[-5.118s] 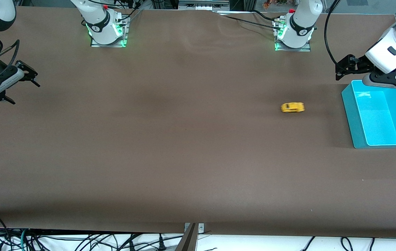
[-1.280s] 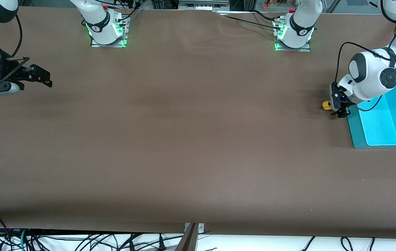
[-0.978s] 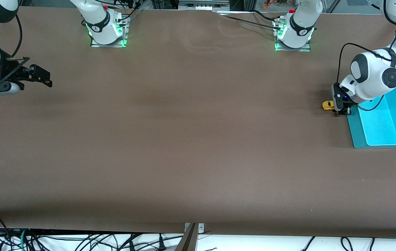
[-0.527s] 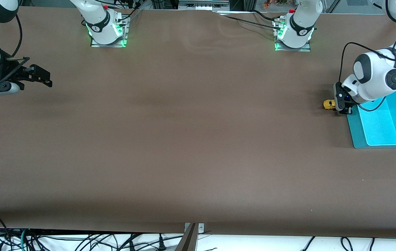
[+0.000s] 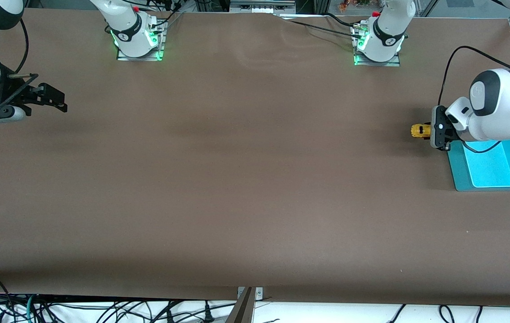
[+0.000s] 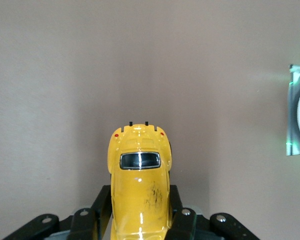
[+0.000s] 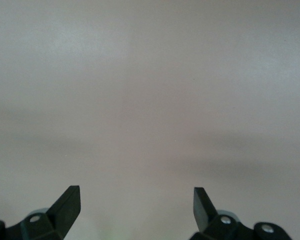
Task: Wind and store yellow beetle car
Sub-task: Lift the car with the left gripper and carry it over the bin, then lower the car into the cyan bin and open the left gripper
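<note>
While left gripper (image 5: 431, 131) clamps car (image 5: 420, 130) by its sides, car hangs over table (image 5: 237, 179) just beside blue bin (image 5: 461, 175). Right gripper (image 5: 53, 101) waits, fingers spread, empty, well apart from bin.

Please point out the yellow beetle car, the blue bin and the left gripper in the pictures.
yellow beetle car (image 6: 140, 190): left wrist view, on its roof.
blue bin (image 5: 459, 172): front view, on its outer side wall.
left gripper (image 5: 431, 131): front view, between the fingertips, shut on the car.
</note>
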